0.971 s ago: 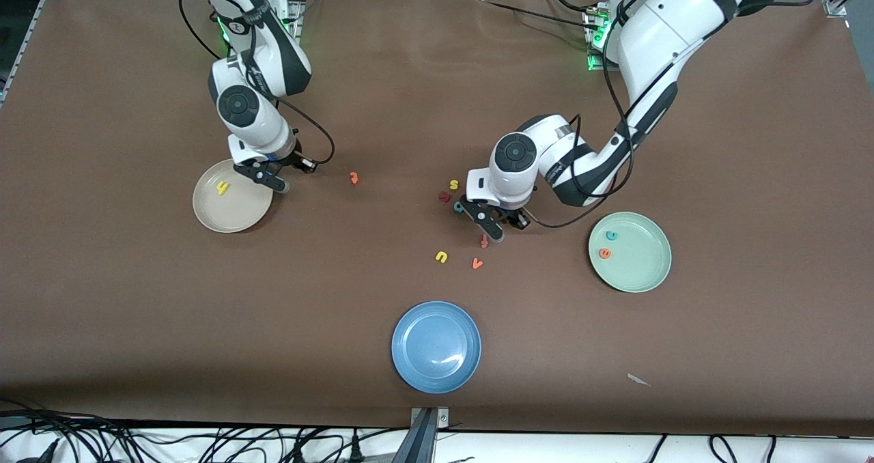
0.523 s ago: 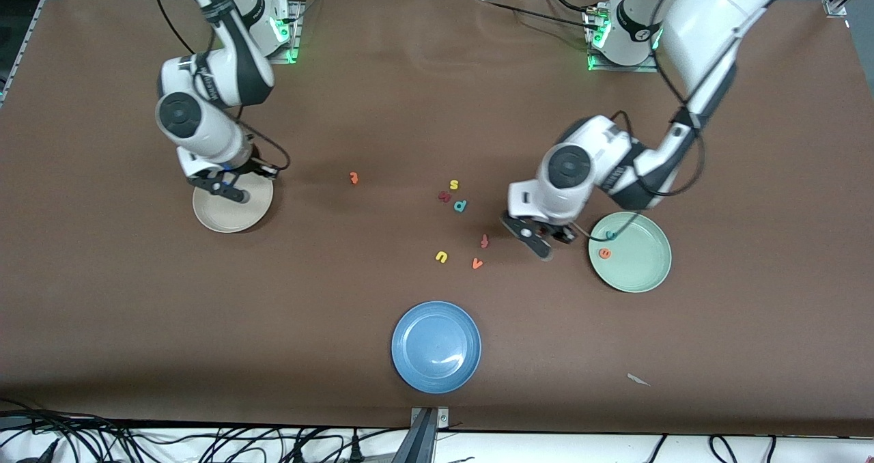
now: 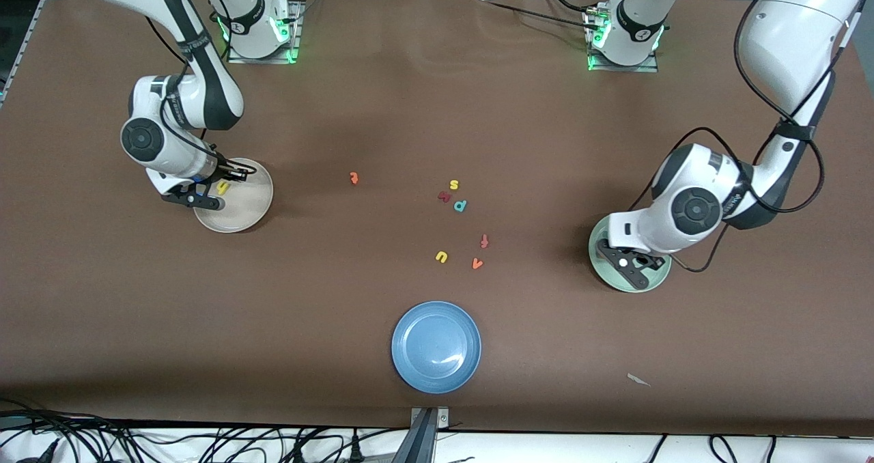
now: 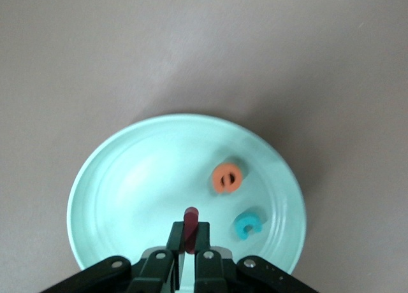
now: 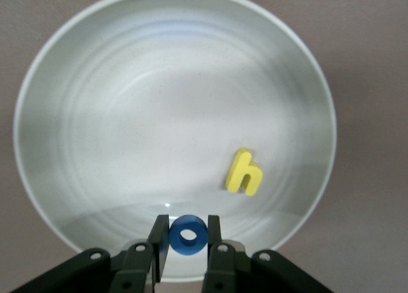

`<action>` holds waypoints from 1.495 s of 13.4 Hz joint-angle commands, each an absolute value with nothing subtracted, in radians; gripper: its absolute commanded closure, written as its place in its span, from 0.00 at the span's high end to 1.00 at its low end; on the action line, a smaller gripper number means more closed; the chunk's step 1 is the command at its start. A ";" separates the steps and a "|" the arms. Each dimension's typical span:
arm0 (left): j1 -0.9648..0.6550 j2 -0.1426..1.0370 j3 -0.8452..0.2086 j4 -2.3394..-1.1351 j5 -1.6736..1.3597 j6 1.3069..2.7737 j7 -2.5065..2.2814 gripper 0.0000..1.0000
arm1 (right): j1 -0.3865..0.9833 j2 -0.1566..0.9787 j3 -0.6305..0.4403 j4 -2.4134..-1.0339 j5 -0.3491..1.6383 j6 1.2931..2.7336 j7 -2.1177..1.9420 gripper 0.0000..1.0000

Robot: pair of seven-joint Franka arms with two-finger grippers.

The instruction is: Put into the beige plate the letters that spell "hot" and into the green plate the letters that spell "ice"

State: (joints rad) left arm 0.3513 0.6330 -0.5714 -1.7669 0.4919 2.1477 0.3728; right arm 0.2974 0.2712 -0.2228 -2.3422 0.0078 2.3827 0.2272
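The left gripper (image 4: pixel 189 245) pinches the dark red i (image 4: pixel 190 226) over the green plate (image 4: pixel 115 178) — the right gripper (image 5: pixel 187 242) squeezes the blue o (image 5: pixel 187 235) over the beige plate (image 5: pixel 127 114), the yellow h (image 5: pixel 244 172) under it.

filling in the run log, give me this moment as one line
left gripper: shut on red i over green plate | right gripper: shut on blue o over beige plate | orange t: on table

Yellow h (image 5: pixel 244 172) in beige plate (image 5: pixel 76 83); orange e (image 4: pixel 227 178), teal c (image 4: pixel 247 223) in green plate (image 4: pixel 115 178).
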 commanded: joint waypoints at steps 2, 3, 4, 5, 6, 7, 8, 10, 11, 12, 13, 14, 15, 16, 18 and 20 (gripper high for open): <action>0.367 0.653 -0.581 -1.772 0.472 2.154 0.390 1.00 | 0.299 0.272 -0.222 -2.336 0.025 2.385 0.206 0.92; 0.367 0.652 -0.581 -1.770 0.465 2.152 0.390 1.00 | 0.299 0.261 -0.221 -2.336 0.025 2.384 0.207 0.98; 0.367 0.647 -0.581 -1.770 0.462 2.151 0.390 1.00 | 0.299 0.247 -0.219 -2.336 0.025 2.379 0.209 0.99; 0.367 0.644 -0.583 -1.769 0.462 2.148 0.388 1.00 | 0.301 0.233 -0.215 -2.335 0.025 2.359 0.209 0.99; 0.370 0.640 -0.584 -1.764 0.460 2.146 0.388 1.00 | 0.304 0.216 -0.195 -2.332 0.025 2.344 0.219 0.99; 0.368 0.623 -0.586 -1.764 0.453 2.145 0.387 1.00 | 0.304 0.201 -0.152 -2.330 0.026 2.333 0.241 0.99; 0.368 0.602 -0.586 -1.763 0.408 2.141 0.382 1.00 | 0.305 0.196 -0.115 -2.329 0.025 2.333 0.256 0.99; 0.367 0.563 -0.586 -1.760 0.306 2.135 0.380 1.00 | 0.304 0.189 -0.028 -2.318 0.025 2.336 0.261 0.99; 0.367 0.552 -0.584 -1.746 0.290 2.106 0.380 1.00 | 0.304 0.193 0.004 -2.307 0.025 2.339 0.261 0.99; 0.367 0.549 -0.584 -1.705 0.288 2.042 0.376 1.00 | 0.307 0.199 0.044 -2.298 0.025 2.342 0.259 0.99; 0.361 0.549 -0.586 -1.657 0.287 1.966 0.376 1.00 | 0.311 0.205 0.079 -2.286 0.025 2.344 0.259 0.99; 0.356 0.546 -0.591 -1.610 0.287 1.898 0.361 1.00 | 0.317 0.231 0.106 -2.272 0.025 2.348 0.261 0.99; 0.357 0.535 -0.606 -1.577 0.287 1.840 0.324 1.00 | 0.318 0.254 0.127 -2.266 0.025 2.373 0.277 0.99; 0.357 0.519 -0.621 -1.553 0.287 1.789 0.275 1.00 | 0.321 0.268 0.153 -2.267 0.025 2.411 0.287 0.99; 0.359 0.456 -0.643 -1.543 0.284 1.721 0.154 1.00 | 0.342 0.301 0.179 -2.267 0.023 2.479 0.293 0.99; 0.360 0.399 -0.647 -1.543 0.253 1.698 0.077 1.00 | 0.363 0.340 0.181 -2.267 0.023 2.535 0.302 0.99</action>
State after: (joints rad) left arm 0.3595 0.4677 -0.6485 -1.5319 0.3022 1.7332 0.1399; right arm 0.3455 0.2978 0.1776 -2.2873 0.0083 2.4984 0.2889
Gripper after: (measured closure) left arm 0.000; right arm 0.009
